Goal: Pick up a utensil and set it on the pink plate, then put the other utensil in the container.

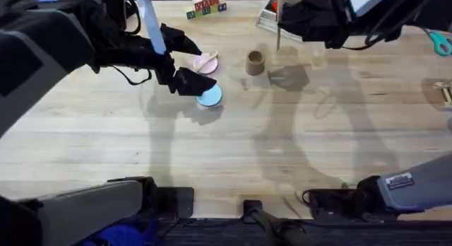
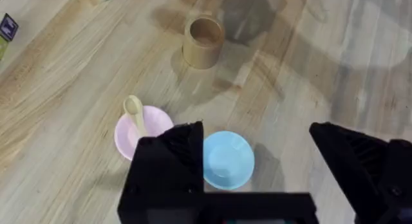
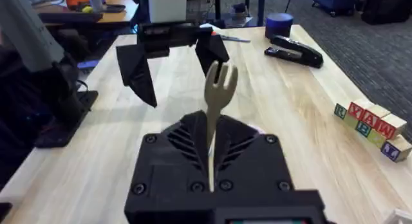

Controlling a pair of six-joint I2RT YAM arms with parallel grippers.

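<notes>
The right gripper (image 3: 211, 166) is clamped on the fork (image 3: 219, 89) by its handle, tines up, held beyond the brown cup (image 1: 255, 62). Light, stiff and thin, the fork would likely pivot if held loosely. The left gripper (image 2: 257, 166) hangs open beside the cup; the spoon (image 2: 135, 114) lies on the pink plate (image 2: 151, 130).

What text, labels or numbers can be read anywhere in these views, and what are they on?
Row of wooden letter blocks: coloured letters are printed on the faces, too blurred to read with confidence.
Same blocks in the overhead view: red markings, too small to read.
Small label plate on the right arm's grey link: print too small to read.
Nothing else legible; the small pale wooden fork and small brown cylindrical cup carry no markings.
</notes>
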